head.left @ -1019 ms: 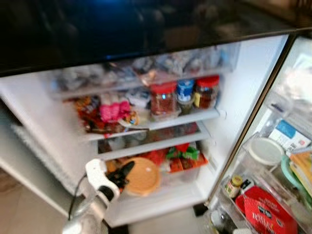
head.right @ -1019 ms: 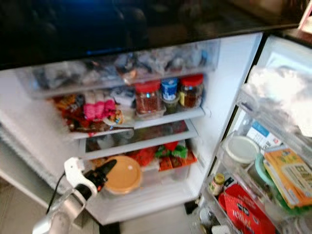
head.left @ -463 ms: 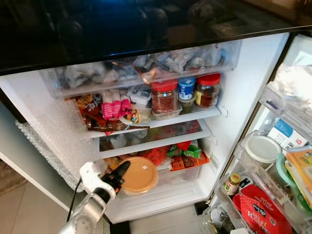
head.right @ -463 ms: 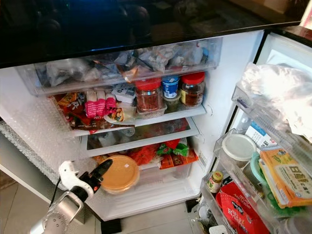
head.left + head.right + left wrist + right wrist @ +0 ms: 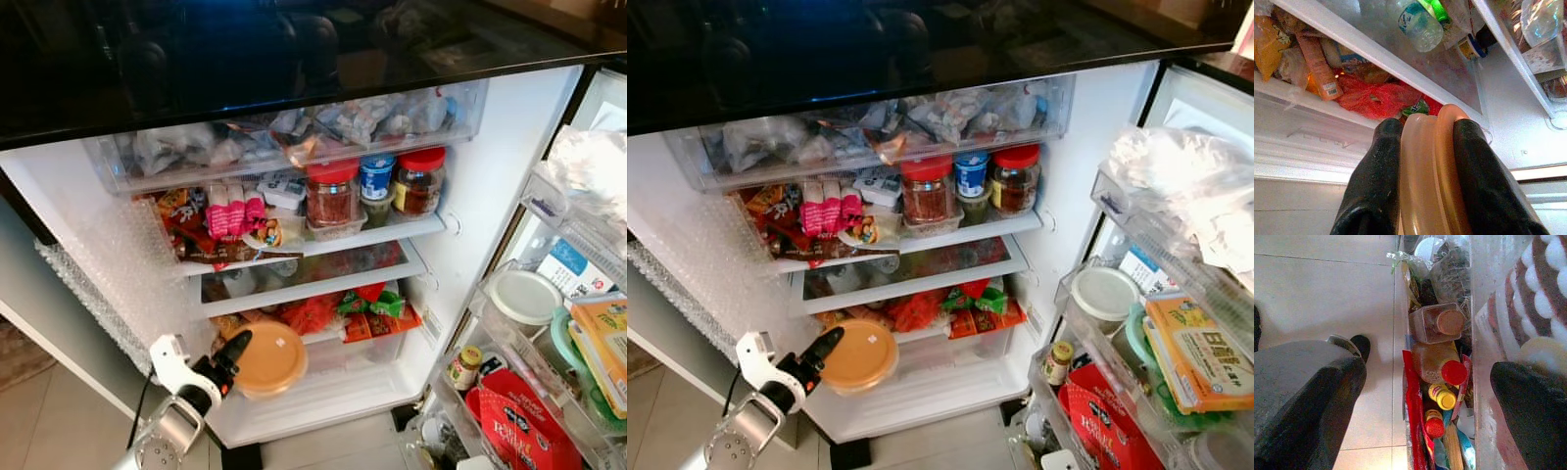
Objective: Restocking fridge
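The fridge [image 5: 490,186] stood open, its shelves crowded. The left gripper [image 5: 227,354] was clamped on a round orange lidded container [image 5: 269,358], its two black fingers [image 5: 1374,186] pressing on either side of the container's rim. The container was held in front of the left part of the bottom drawer [image 5: 333,377], just below red and green packets [image 5: 367,311]. On the shelf [image 5: 333,240] above stood two red-lidded jars [image 5: 331,194] with a blue-capped tub [image 5: 374,178] between them, and pink packets [image 5: 230,211] lay toward the shelf's left edge. A clear drawer [image 5: 284,137] of wrapped food ran along the top.

The right gripper [image 5: 1420,396] hung with its fingers [image 5: 1303,401] spread wide apart, holding nothing, over a door bin [image 5: 1479,333] of bottles with red and yellow caps [image 5: 1442,396], the tiled floor [image 5: 1317,289] beside it. The fridge door's shelves [image 5: 1136,323] held a white-lidded tub [image 5: 1102,294], a yellow box [image 5: 1190,348] and a red bag [image 5: 1107,421]
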`<state>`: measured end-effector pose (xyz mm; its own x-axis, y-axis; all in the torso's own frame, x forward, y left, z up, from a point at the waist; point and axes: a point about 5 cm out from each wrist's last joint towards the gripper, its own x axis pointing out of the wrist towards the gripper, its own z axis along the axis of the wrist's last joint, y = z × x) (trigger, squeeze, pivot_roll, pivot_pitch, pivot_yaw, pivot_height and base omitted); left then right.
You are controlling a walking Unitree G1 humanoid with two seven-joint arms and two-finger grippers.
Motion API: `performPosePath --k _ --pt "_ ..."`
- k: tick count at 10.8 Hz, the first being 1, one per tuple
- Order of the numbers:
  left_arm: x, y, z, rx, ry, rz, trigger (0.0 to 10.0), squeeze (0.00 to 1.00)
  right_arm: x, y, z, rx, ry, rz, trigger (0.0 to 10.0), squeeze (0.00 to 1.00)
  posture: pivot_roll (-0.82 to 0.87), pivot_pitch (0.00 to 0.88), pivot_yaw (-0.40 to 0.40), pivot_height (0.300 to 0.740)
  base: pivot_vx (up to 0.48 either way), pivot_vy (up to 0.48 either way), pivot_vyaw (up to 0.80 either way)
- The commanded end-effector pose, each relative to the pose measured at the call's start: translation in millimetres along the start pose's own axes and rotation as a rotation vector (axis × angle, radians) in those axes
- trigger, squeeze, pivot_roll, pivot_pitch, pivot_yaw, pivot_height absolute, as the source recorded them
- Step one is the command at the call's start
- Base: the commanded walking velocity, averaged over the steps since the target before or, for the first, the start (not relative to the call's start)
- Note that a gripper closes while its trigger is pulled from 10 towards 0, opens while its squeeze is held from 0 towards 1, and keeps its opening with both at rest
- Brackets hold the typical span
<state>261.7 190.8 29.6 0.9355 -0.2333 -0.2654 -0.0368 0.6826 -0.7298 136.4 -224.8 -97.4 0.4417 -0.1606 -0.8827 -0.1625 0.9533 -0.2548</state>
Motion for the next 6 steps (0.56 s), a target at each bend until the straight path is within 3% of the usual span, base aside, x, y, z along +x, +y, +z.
performPosePath --k 1,4,6 --pt "3.4 -2.1 8.2 0.032 -0.016 -0.015 10.0 0.00 1.7 -11.2 19.1 -0.019 -0.056 -0.037 10.0 0.00 -0.03 0.000 0.015 0.740 0.000 0.000 0.00" --pt "10.1 -4.9 16.6 0.038 -0.049 -0.048 10.0 0.00 3.0 -19.2 37.7 -0.005 -0.087 -0.059 10.0 0.00 -0.03 0.000 0.011 0.740 0.000 0.000 0.00" --pt "12.0 -6.8 18.7 0.021 -0.085 -0.062 10.0 0.00 2.8 -23.6 46.6 0.107 -0.125 -0.063 10.0 0.00 -0.04 0.000 -0.009 0.740 0.000 0.000 0.00"
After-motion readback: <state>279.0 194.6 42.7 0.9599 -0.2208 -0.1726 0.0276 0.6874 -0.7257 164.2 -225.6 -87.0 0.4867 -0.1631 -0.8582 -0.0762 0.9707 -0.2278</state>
